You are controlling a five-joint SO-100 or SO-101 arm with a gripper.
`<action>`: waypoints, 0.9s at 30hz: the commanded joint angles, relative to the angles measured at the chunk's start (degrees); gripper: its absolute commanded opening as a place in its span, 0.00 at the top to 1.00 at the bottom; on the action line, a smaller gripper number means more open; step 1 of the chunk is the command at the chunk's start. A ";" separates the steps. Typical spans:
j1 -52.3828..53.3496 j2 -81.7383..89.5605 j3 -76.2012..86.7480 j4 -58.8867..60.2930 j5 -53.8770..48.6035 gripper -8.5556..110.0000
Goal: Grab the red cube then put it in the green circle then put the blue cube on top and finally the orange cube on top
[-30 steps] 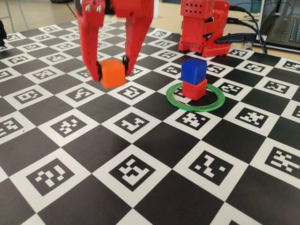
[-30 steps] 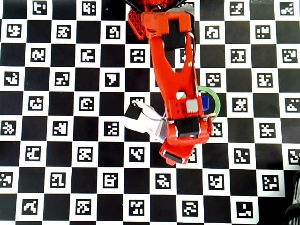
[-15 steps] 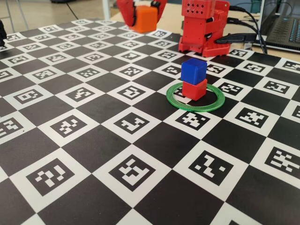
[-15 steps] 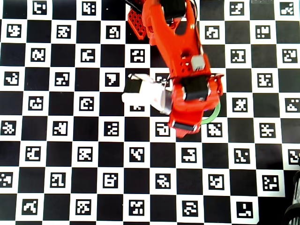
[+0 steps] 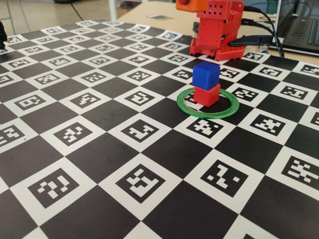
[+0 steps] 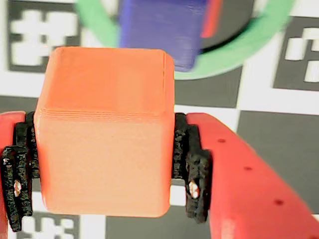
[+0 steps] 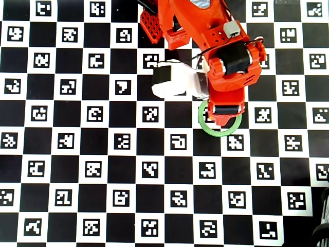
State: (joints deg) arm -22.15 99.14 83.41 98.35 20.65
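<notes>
the orange cube (image 6: pixel 104 132) is clamped between the gripper's (image 6: pixel 105 167) black pads (image 6: pixel 192 164); beyond it, the blue cube (image 6: pixel 159 27) and green circle (image 6: pixel 234 52) are seen.

In the wrist view the red two-finger gripper (image 6: pixel 104 164) fills the lower half of the frame, its black ribbed pads (image 6: pixel 192 169) pressed against both sides of the small bright orange plastic cube (image 6: pixel 104 129). In the overhead view the red arm (image 7: pixel 216 46) reaches from the top centre down toward the middle right. In the fixed view its red base (image 5: pixel 218 30) and the held orange cube show at the top.
</notes>
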 commanded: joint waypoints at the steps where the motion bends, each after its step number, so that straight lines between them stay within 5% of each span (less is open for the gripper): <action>1: -2.64 4.75 0.44 -0.35 3.43 0.89; 27: -4.48 1.05 12.13 -14.94 10.28 0.90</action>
State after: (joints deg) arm -27.33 99.14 95.98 85.08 31.03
